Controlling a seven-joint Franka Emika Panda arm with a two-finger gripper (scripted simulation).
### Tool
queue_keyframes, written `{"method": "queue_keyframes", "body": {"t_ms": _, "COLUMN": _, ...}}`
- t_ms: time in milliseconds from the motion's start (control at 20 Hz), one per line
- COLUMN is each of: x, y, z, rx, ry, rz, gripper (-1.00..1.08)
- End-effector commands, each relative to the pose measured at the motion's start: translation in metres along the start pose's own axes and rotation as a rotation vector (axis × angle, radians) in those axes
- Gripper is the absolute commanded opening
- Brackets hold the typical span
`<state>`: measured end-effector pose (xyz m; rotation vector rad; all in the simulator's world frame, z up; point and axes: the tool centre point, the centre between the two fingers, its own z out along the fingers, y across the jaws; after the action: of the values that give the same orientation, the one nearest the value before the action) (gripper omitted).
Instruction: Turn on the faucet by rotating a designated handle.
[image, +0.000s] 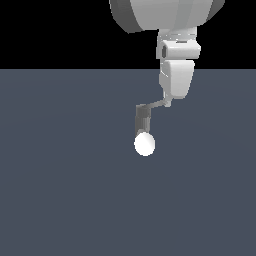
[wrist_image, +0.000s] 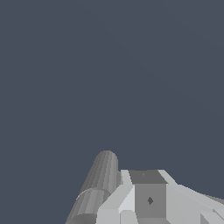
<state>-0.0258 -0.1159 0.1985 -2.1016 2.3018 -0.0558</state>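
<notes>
In the exterior view the faucet (image: 142, 120) is a short dark grey post, with a white ball (image: 144, 144) at its near end. From the post's far end the handle (image: 153, 105), a thin light-grey bar, sticks out toward the exterior view's right. My gripper (image: 168, 102) hangs straight down and its tip meets the handle's outer end. Its fingers look like one narrow tip, so their spacing does not show. The wrist view has the ribbed grey post (wrist_image: 101, 179) close up. Pale angular blocks (wrist_image: 148, 199) lie beside it.
A flat blue-grey floor (image: 60, 190) spreads around the faucet. The big white arm link (image: 165, 12) fills the top of the exterior view against a black background.
</notes>
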Motion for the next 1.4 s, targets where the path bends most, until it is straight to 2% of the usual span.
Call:
{"method": "queue_keyframes", "body": {"t_ms": 0, "x": -0.012, "y": 0.017, "z": 0.011, "rx": -0.031, "ry": -0.006, "rz": -0.01, "gripper": -1.0}}
{"method": "queue_keyframes", "body": {"t_ms": 400, "x": -0.025, "y": 0.042, "z": 0.014, "rx": -0.043, "ry": -0.006, "rz": -0.005, "gripper": -1.0}}
{"method": "queue_keyframes", "body": {"t_ms": 450, "x": -0.016, "y": 0.029, "z": 0.001, "rx": -0.008, "ry": -0.001, "rz": 0.007, "gripper": -1.0}}
{"method": "queue_keyframes", "body": {"t_ms": 1100, "x": -0.097, "y": 0.047, "z": 0.014, "rx": -0.043, "ry": -0.006, "rz": -0.004, "gripper": -1.0}}
{"method": "queue_keyframes", "body": {"t_ms": 1150, "x": -0.097, "y": 0.047, "z": 0.014, "rx": -0.043, "ry": -0.006, "rz": -0.004, "gripper": -1.0}}
{"method": "queue_keyframes", "body": {"t_ms": 1200, "x": -0.066, "y": 0.036, "z": 0.0, "rx": -0.01, "ry": 0.0, "rz": 0.044, "gripper": -1.0}}
{"method": "queue_keyframes", "body": {"t_ms": 1350, "x": -0.079, "y": 0.03, "z": 0.003, "rx": -0.015, "ry": -0.001, "rz": 0.036, "gripper": -1.0}}
